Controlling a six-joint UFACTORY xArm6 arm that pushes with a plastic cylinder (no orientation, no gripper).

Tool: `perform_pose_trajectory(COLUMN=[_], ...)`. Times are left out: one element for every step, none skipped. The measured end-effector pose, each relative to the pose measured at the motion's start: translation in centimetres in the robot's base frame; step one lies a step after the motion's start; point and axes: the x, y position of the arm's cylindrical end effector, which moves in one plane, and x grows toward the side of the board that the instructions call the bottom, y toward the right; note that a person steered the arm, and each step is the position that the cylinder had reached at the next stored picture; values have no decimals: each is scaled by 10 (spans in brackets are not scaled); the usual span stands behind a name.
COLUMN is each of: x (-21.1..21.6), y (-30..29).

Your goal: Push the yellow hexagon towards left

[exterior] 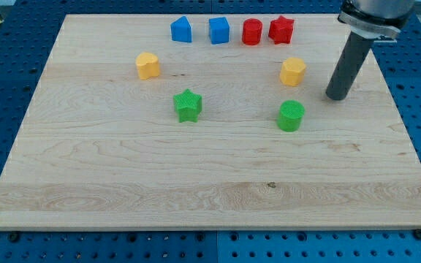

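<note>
The yellow hexagon (293, 71) sits on the wooden board (123, 175) at the view's upper right. My tip (336, 96) rests on the board to the right of the hexagon and a little below it, with a gap between them. A green cylinder (291, 116) stands just below the hexagon, to the lower left of the tip.
A yellow heart (148, 65) lies at the upper left and a green star (188, 105) near the middle. Along the top stand a blue block with a pointed top (181, 30), a blue cube (218, 31), a red cylinder (252, 32) and a red star (281, 30).
</note>
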Motion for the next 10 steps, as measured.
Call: perform_pose_trajectory(x=[-20, -25, -41, -41, -41, -41, -41, -41, -41, -39], y=[-1, -1, -1, -5, -30, -63, -97, -119, -137, -128])
